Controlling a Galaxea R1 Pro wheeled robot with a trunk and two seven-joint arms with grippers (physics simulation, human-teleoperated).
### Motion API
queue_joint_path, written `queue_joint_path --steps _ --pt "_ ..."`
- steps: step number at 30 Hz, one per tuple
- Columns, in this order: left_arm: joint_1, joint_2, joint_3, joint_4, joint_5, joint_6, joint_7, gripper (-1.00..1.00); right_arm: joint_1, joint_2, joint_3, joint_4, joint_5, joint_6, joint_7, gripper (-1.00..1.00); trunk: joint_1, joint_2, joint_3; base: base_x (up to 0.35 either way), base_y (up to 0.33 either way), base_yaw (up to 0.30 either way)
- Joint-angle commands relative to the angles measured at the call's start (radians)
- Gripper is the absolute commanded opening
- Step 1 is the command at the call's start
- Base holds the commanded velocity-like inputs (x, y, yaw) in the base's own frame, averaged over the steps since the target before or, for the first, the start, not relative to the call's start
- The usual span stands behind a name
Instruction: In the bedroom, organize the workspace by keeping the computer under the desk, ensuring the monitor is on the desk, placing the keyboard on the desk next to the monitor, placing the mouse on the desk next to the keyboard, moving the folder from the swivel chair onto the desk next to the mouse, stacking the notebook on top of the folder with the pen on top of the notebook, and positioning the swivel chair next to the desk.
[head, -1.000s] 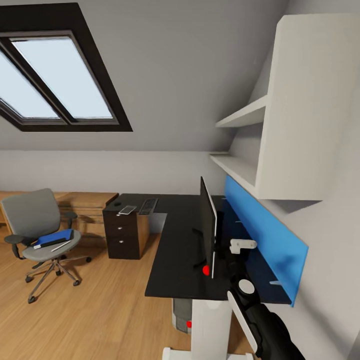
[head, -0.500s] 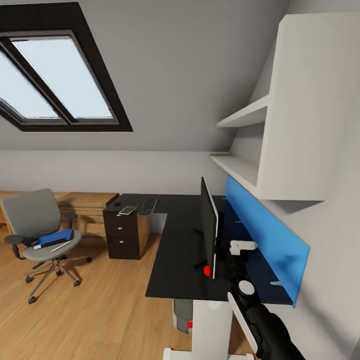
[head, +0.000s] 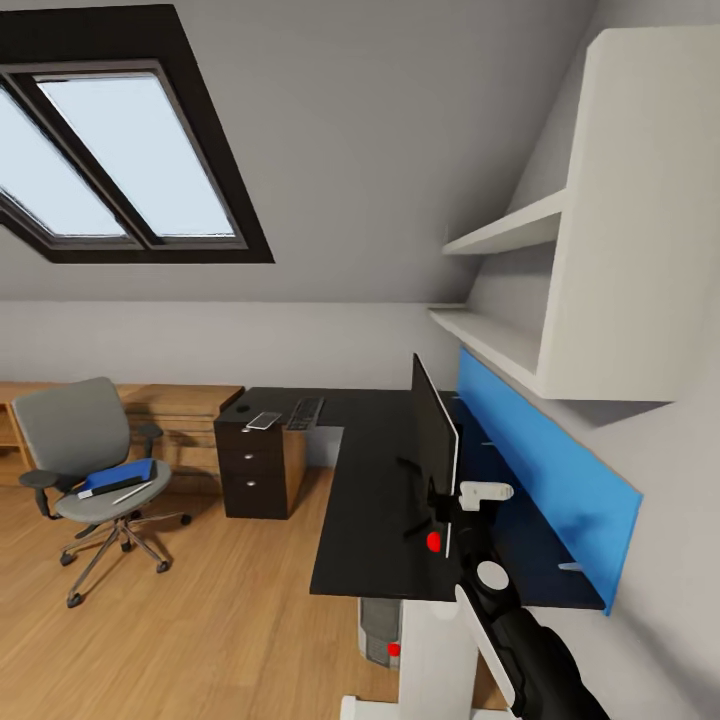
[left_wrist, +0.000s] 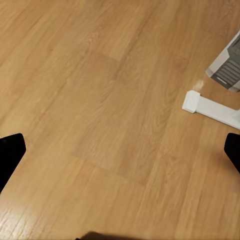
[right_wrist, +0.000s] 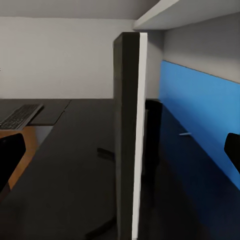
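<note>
Camera shifted, scene slid rightward. Swivel chair (head: 88, 455) with folder (head: 117, 477), far left of right gripper (head: 470, 510). Keyboard (head: 305, 411) on desk (head: 365, 500). Monitor (head: 435, 450) edge-on between spread right fingers. Left gripper (left_wrist: 120, 155) spread over floor (left_wrist: 100, 100).

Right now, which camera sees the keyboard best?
The head view: the whole keyboard lies on the desk above the drawer unit, though small and far. The right wrist view catches nearly all of it, left of the monitor.

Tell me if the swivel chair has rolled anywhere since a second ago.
No. The swivel chair keeps its spacing from the drawer unit; both shifted together, so the camera moved.
</note>
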Motion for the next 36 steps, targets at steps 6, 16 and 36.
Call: queue_joint_path --steps 6,16,36 --pt "0.000 0.001 -0.008 0.000 0.003 -0.004 0.009 1.00 0.000 0.000 0.002 -0.001 -0.004 0.004 -0.006 1.00 0.000 0.000 0.000 0.008 0.020 0.000" --pt "-0.001 0.001 -0.008 0.000 0.004 -0.004 0.009 1.00 0.000 0.000 0.002 0.004 -0.004 0.004 -0.007 1.00 0.000 0.000 0.000 0.124 0.043 0.000" --pt "-0.001 0.000 -0.008 0.000 0.004 -0.004 0.008 1.00 0.000 -0.001 0.002 0.005 -0.004 0.004 -0.007 1.00 0.000 0.000 0.000 0.069 0.001 0.000"
